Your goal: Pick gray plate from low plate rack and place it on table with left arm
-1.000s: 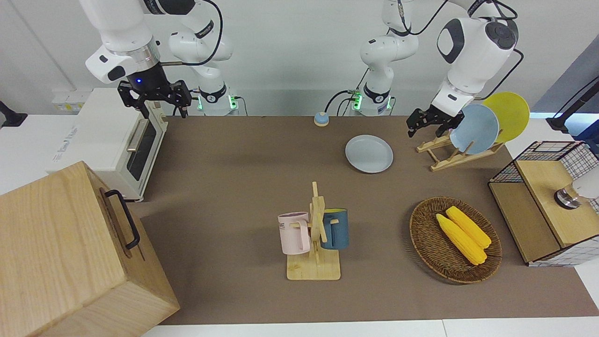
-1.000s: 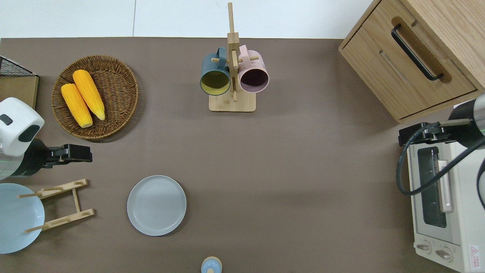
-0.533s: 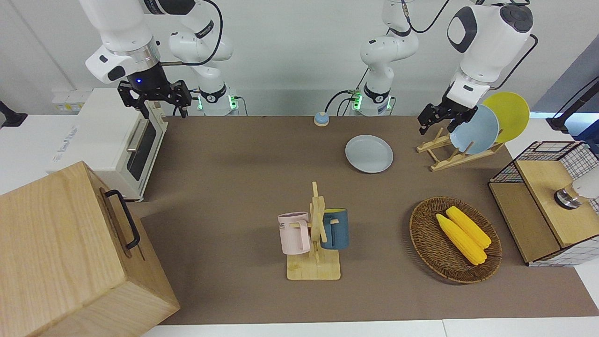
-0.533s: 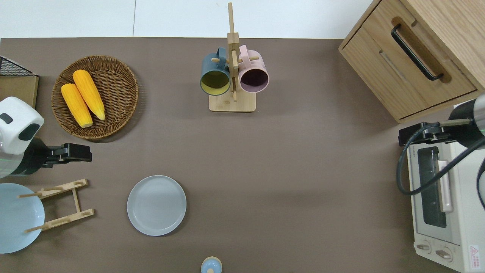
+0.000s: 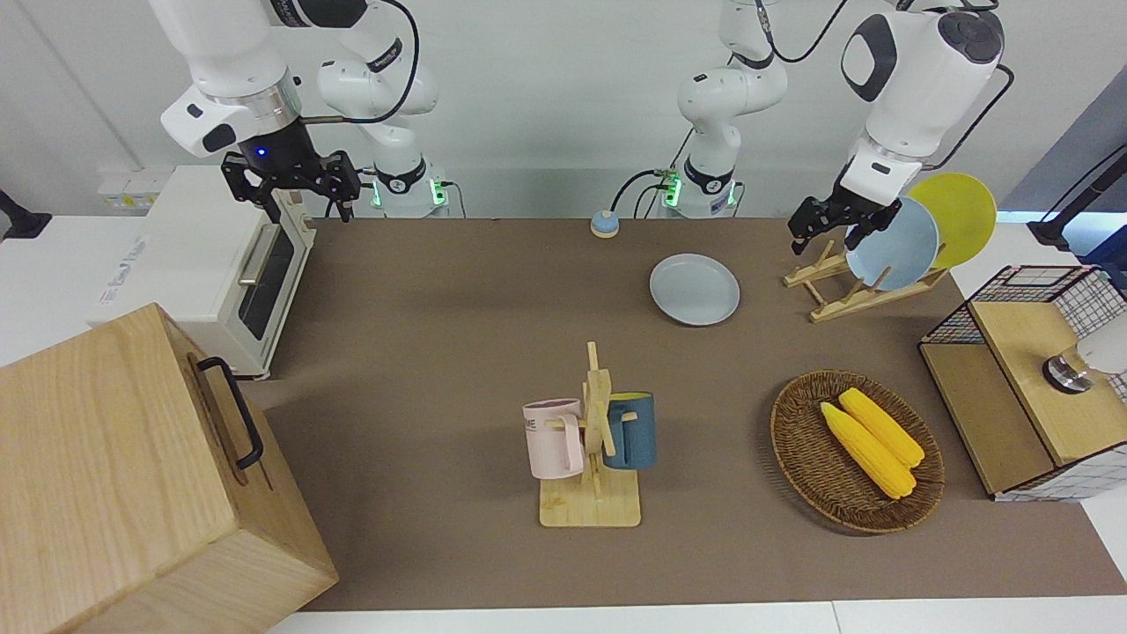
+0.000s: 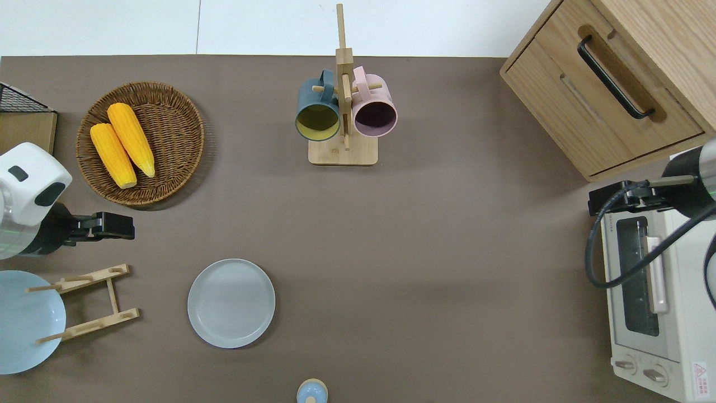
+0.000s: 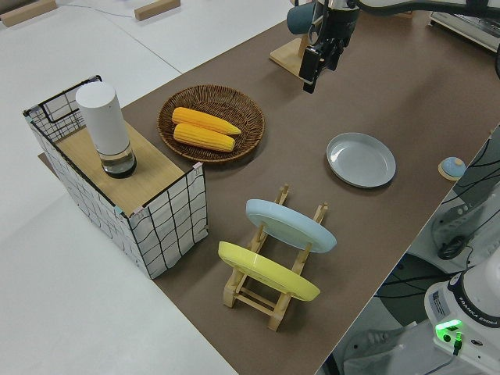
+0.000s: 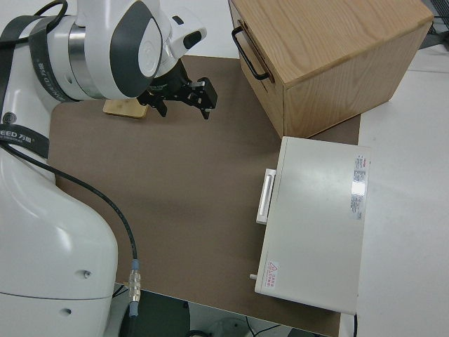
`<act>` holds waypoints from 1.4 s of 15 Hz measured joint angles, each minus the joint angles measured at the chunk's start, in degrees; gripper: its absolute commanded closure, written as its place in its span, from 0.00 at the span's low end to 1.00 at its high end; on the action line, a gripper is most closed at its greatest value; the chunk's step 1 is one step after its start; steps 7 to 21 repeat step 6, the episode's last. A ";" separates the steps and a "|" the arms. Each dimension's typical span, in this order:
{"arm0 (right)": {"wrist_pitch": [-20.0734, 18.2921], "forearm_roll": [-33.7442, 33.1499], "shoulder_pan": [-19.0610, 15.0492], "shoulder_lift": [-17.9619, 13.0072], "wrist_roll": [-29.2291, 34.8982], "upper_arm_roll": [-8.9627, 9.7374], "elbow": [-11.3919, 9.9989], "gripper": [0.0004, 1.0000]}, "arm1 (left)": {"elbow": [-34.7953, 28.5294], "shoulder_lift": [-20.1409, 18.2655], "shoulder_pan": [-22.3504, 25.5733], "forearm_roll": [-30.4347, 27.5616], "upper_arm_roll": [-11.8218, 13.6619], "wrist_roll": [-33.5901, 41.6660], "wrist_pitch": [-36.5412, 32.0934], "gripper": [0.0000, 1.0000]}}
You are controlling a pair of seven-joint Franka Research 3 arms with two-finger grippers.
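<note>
The gray plate point(image 5: 695, 289) point(image 6: 231, 303) point(image 7: 360, 159) lies flat on the brown table point(image 5: 440, 352), beside the low plate rack point(image 5: 836, 295) point(image 6: 95, 302), toward the right arm's end of it. The rack holds a sky-blue plate point(image 5: 894, 243) and a yellow plate point(image 5: 955, 218) on edge. My left gripper point(image 5: 828, 231) point(image 6: 120, 226) point(image 7: 311, 74) hangs open and holds nothing, up in the air over bare table between the rack and the wicker basket. The right arm is parked with its gripper point(image 5: 292, 192) point(image 8: 186, 98) open.
A wicker basket point(image 6: 184, 140) with two corn cobs lies farther from the robots than the rack. Mid-table stands a mug stand point(image 6: 342, 112) with two mugs. A wire-sided crate point(image 5: 1030, 379) sits at the left arm's end; a toaster oven point(image 6: 654, 302) and wooden cabinet point(image 6: 604, 84) at the right arm's.
My left arm has kept its open gripper at about the same height above the table. The gray plate and the right arm have not moved.
</note>
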 measured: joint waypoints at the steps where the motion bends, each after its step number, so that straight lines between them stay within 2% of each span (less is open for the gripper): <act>1: 0.00 0.00 0.00 0.00 0.00 0.00 0.00 0.02 | 0.01 0.08 -1.91 0.03 1.87 0.45 0.00 0.00; 3: 0.00 0.00 0.00 0.00 0.00 0.00 0.00 0.02 | 0.01 0.12 -4.74 0.07 4.67 1.10 0.00 0.00; 4: 0.00 0.00 0.00 0.00 0.00 0.00 0.00 0.02 | 0.01 0.12 -5.33 0.08 5.22 1.19 -0.01 0.00; 21: 0.00 0.00 0.00 0.00 0.00 0.00 0.00 0.02 | 0.02 0.12 -5.53 0.09 5.36 1.34 -0.01 0.00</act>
